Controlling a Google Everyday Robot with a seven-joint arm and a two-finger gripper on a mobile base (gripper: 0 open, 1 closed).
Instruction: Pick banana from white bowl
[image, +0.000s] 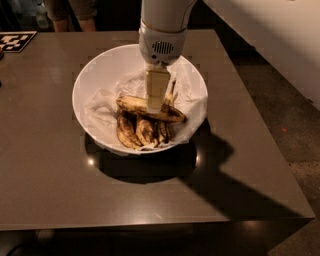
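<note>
The gripper (155, 100) is hanging straight down inside the white bowl (95, 65), hiding the middle of the banana (131, 104) (how wide it is set, I cannot tell). The banana is lying across shorter dark bananas (136, 131) on crumpled paper (100, 107). The bowl is sitting on a grey table (45, 175).

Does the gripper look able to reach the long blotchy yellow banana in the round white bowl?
Probably yes: the gripper sits right over the long banana, which lies uncovered atop the shorter bananas in the white bowl.
</note>
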